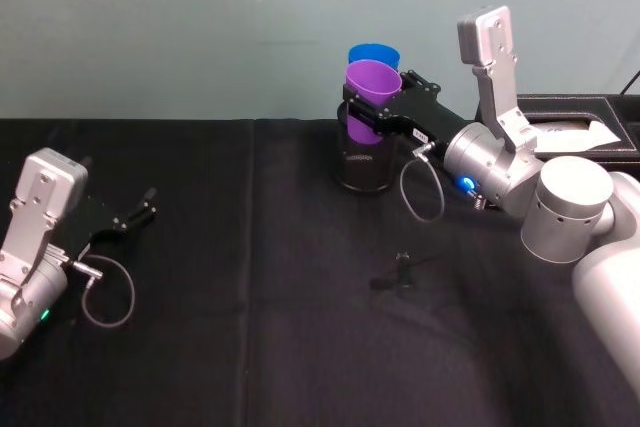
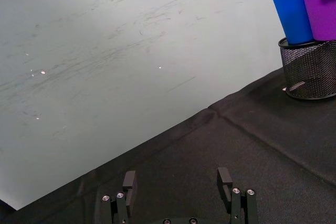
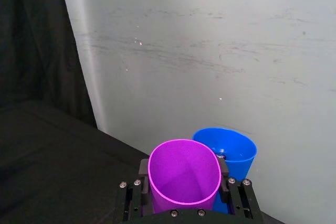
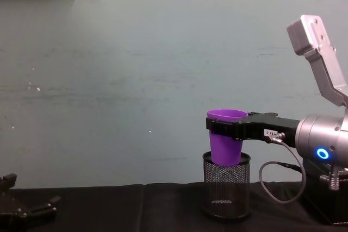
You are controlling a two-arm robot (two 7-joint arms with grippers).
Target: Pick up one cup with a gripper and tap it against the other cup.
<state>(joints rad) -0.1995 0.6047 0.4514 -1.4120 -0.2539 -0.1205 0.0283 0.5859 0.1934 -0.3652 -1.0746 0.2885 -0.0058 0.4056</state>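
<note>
My right gripper (image 1: 368, 107) is shut on the purple cup (image 1: 372, 87), gripping it below the rim, with its base at the mouth of a black wire-mesh cylinder (image 1: 364, 162). The blue cup (image 1: 374, 54) stands upright on top of that cylinder, just behind the purple one. From the right wrist, the purple cup (image 3: 184, 179) sits between the fingers (image 3: 143, 169) with the blue cup (image 3: 231, 153) right beside it; I cannot tell if they touch. In the chest view the purple cup (image 4: 225, 142) hides the blue one. My left gripper (image 1: 135, 215) rests open at the table's left.
A black box (image 1: 575, 112) with white paper on it lies at the back right, behind my right arm. A small dark object (image 1: 400, 272) sits on the black cloth in front of the mesh cylinder. A pale wall stands close behind the table.
</note>
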